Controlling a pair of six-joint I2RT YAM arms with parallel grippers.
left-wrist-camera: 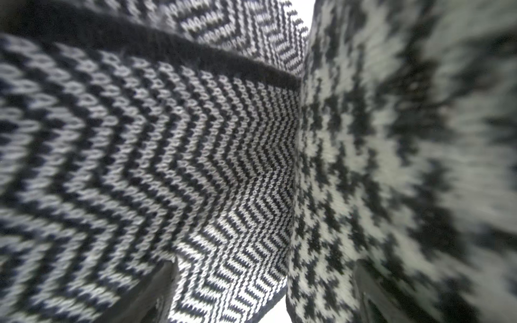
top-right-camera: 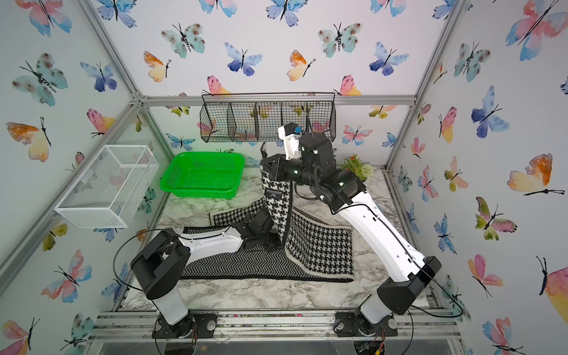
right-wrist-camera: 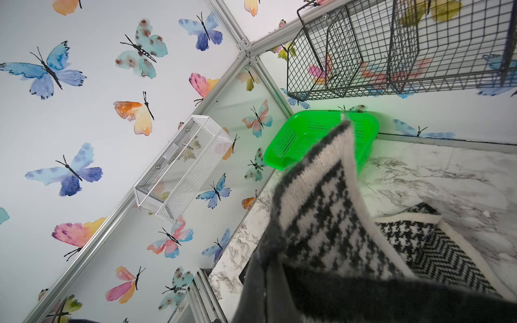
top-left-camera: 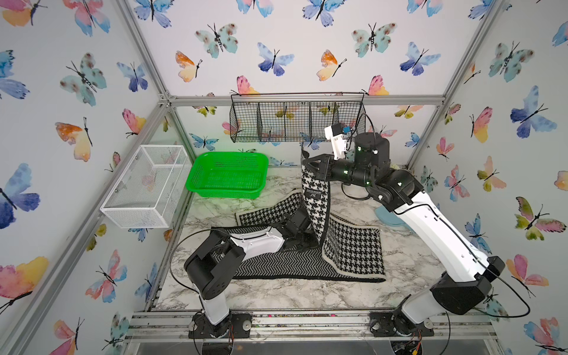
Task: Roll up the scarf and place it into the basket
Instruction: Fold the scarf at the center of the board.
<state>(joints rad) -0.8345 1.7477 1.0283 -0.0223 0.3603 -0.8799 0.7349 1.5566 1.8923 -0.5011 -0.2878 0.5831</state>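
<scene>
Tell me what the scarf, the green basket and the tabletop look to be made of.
Scarf: knitted yarn, matte; individual stitch loops show in the left wrist view, fibre unclear. Basket: likely moulded plastic, glossy; uniform bright green with perforated lattice walls. Tabletop: marble-look surface with grey veining, smooth; stone or printed laminate, cannot tell.

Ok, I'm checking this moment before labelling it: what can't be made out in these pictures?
- Left gripper: fingertips hidden behind the hanging scarf in both top views; the left wrist view is mostly knit, blurred on the right.
- Right gripper: pads buried in the scarf's fold.
- The scarf's label: print too small to read.
- Pale blue thing: mostly behind the right arm, so it cannot be identified.
</scene>
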